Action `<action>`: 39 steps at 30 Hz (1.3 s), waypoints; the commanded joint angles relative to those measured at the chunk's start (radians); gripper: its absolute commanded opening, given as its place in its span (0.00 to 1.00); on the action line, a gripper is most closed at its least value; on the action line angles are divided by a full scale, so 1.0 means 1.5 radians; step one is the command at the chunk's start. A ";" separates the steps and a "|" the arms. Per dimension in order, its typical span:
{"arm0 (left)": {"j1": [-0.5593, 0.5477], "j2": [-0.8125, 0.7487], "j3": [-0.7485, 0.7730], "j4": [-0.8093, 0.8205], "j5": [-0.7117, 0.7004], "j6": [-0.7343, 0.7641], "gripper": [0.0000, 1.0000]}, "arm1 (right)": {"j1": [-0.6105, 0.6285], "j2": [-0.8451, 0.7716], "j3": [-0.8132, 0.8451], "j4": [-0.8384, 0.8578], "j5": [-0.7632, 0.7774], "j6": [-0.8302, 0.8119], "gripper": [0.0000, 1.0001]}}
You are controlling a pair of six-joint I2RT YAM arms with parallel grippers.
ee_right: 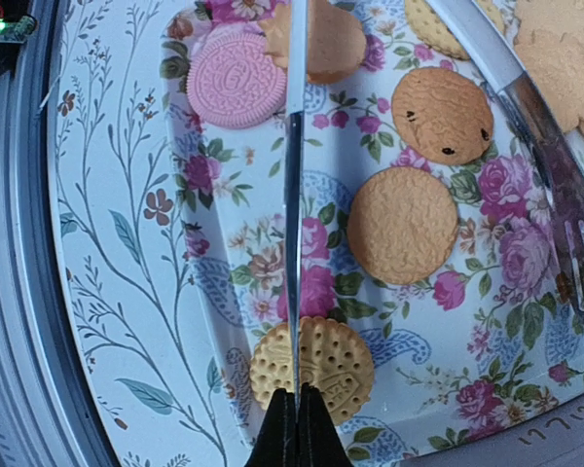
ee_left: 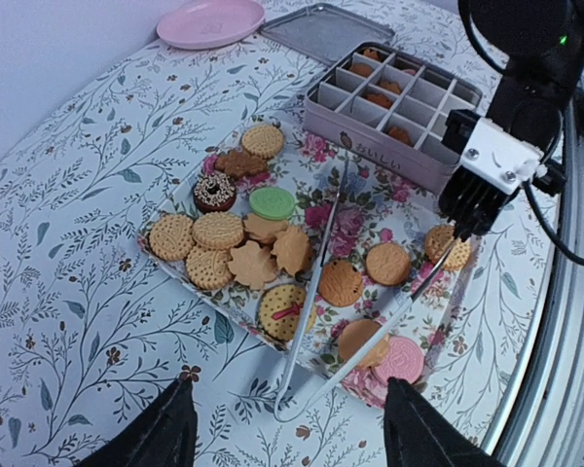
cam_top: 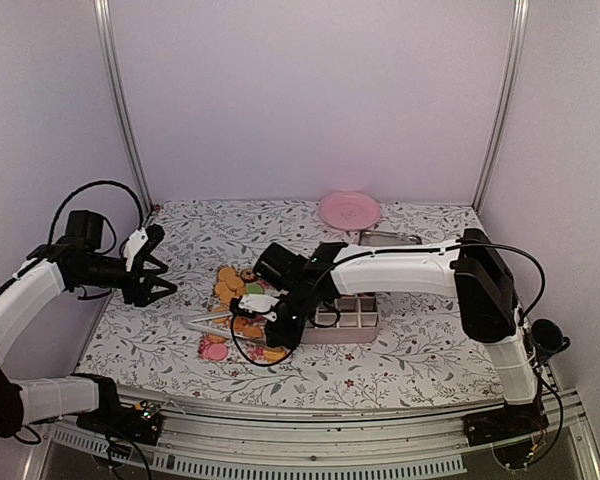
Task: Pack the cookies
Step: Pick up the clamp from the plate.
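Mostly golden-orange round cookies (ee_left: 219, 231), a few pink, green, dark brown.

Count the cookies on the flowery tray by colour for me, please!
Golden-orange cookies: 13
Pink cookie: 1
Green cookie: 1
Dark brown cookie: 1
Total on the tray: 16

One green cookie (ee_left: 272, 202), one tongs (ee_right: 294, 195), one pink plate (ee_left: 211, 21), one divided tin (ee_left: 370, 136).
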 commanded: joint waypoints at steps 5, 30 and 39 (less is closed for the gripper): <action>0.006 -0.003 0.019 0.000 0.007 -0.006 0.66 | 0.004 -0.045 -0.041 0.055 -0.015 0.026 0.00; 0.122 0.009 0.165 -0.059 0.283 -0.104 0.96 | -0.061 -0.330 -0.298 0.763 -0.304 0.358 0.00; -0.005 -0.024 0.117 0.060 0.216 -0.193 0.93 | -0.062 -0.212 -0.292 1.233 -0.455 0.706 0.00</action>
